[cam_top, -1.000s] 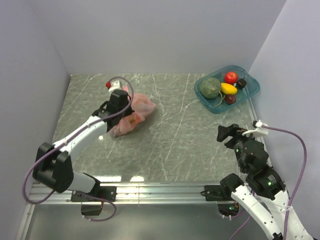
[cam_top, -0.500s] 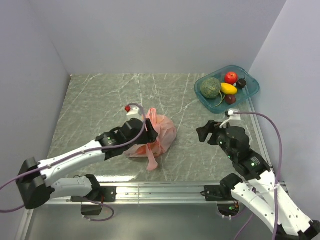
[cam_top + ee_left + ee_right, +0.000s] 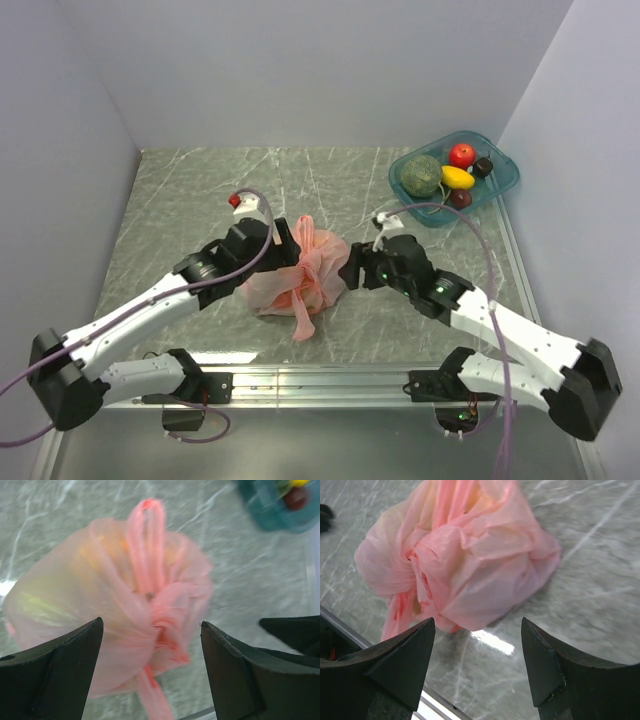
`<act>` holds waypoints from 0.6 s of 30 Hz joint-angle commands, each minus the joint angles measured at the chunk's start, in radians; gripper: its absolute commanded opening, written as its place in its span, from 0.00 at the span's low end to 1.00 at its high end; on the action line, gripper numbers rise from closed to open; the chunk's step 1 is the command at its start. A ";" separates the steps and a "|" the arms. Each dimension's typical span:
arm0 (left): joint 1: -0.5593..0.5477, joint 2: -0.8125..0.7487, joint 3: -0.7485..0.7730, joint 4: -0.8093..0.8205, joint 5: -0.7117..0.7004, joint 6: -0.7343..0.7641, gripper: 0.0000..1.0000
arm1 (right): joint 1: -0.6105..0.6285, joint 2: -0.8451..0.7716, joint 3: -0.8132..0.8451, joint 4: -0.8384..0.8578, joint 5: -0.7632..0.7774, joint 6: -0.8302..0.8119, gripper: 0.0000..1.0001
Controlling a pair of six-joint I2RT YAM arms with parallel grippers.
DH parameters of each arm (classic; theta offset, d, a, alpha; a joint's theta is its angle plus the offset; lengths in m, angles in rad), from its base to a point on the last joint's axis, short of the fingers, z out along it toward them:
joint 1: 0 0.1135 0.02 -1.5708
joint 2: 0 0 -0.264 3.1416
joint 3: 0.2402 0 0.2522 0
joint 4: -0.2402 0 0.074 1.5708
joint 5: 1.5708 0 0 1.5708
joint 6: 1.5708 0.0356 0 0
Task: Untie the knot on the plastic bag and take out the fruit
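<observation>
The pink plastic bag (image 3: 318, 272) lies tied on the marble table, slightly near of centre. Its knot (image 3: 165, 627) is a bunched twist with one handle loop (image 3: 147, 535) standing up and a tail (image 3: 302, 322) trailing toward me. My left gripper (image 3: 290, 252) is open at the bag's left side, and the knot shows between its fingers (image 3: 60, 665) without touching them. At the bag's right side my right gripper (image 3: 350, 272) is open and empty; its view shows the bag (image 3: 485, 570) and knot (image 3: 415, 562) just beyond its fingertips. The fruit shows only as faint yellow-green tints (image 3: 42, 605) through the plastic.
A teal tray (image 3: 500, 185) stands at the back right with a dull-green melon (image 3: 421, 175), a red apple (image 3: 462, 154), a yellow fruit (image 3: 457, 178) and dark ones. Grey walls enclose the table on three sides. A metal rail (image 3: 320, 375) runs along the near edge.
My left arm carried the bag from left of centre to the table's middle, then opened and let it go. My right arm swung left, up to the bag's right side.
</observation>
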 commanded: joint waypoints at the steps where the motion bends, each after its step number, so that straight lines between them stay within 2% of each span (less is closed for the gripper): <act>1: 0.023 0.059 -0.026 -0.021 0.086 0.077 0.84 | 0.020 0.094 0.066 0.162 -0.091 0.005 0.76; 9: 0.028 0.125 -0.026 -0.004 0.146 0.140 0.82 | 0.069 0.311 0.118 0.263 -0.177 0.004 0.73; 15: 0.029 0.164 -0.055 0.028 0.166 0.141 0.76 | 0.081 0.414 0.135 0.317 -0.157 0.022 0.66; 18: 0.028 0.187 -0.067 0.050 0.181 0.137 0.72 | 0.082 0.445 0.146 0.313 -0.143 0.018 0.39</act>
